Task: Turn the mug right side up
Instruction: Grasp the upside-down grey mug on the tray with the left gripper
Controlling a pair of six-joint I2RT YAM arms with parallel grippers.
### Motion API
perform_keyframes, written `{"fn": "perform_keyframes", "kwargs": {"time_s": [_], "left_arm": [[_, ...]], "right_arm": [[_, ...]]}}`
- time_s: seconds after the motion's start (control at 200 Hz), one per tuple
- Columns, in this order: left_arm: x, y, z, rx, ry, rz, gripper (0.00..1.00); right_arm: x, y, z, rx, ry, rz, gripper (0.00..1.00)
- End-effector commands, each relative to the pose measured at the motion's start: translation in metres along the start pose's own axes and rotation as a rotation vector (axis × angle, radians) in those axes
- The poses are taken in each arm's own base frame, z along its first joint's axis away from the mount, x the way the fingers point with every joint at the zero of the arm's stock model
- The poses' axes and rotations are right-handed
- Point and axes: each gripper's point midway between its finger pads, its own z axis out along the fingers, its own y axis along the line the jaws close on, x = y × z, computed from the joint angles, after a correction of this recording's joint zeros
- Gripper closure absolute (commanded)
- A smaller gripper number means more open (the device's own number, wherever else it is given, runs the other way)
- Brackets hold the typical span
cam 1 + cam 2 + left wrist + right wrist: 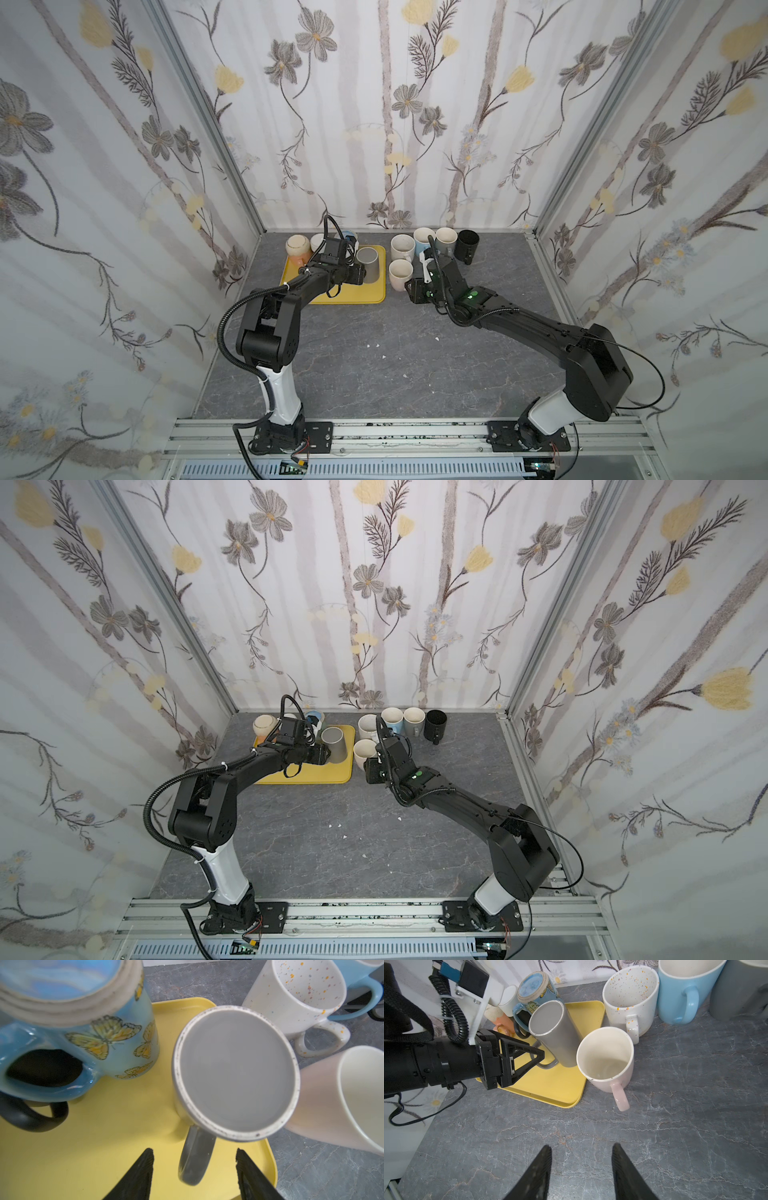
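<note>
Your left fingers [194, 1174] stood spread around grey mug [234, 1072] handle, not pinching. Right fingers [581, 1172] spread, empty. Risk: off-centre pinch could've tipped mug into butterfly mug [116, 1043].

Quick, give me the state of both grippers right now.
Left gripper: open, jaws on either side of the upside-down grey mug's handle, not yet gripping.
Right gripper: open, holding nothing, above bare table.

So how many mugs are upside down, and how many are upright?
Upside-down mugs: 4
Upright mugs: 5
Total: 9
</note>
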Motion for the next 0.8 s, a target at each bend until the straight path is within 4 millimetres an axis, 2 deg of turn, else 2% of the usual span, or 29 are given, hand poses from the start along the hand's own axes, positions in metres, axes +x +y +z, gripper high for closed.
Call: {"fn": "perform_keyframes", "kwargs": {"time_s": [0.0, 0.37, 0.495, 0.719, 0.794], "left_arm": [[-0.011, -0.003, 0.004, 0.025, -0.040, 0.035, 0.46], [-0.013, 0.009, 0.014, -0.034, -0.059, 0.066, 0.66], [-0.011, 0.009, 0.016, -0.038, -0.062, 0.072, 0.81], [-0.017, 0.004, -0.004, -0.040, -0.122, 0.066, 1.00], [-0.021, 0.001, -0.015, -0.033, -0.153, 0.058, 1.00]], "right_arm": [[-0.007, 0.000, -0.002, 0.003, -0.030, 0.009, 0.52], [-0.005, 0.000, 0.001, 0.004, -0.023, 0.010, 0.52], [-0.005, 0.000, 0.001, 0.006, -0.024, 0.010, 0.52], [-0.008, 0.002, 0.000, -0.001, -0.036, 0.014, 0.52], [-0.010, 0.003, -0.001, -0.009, -0.045, 0.019, 0.52]]}}
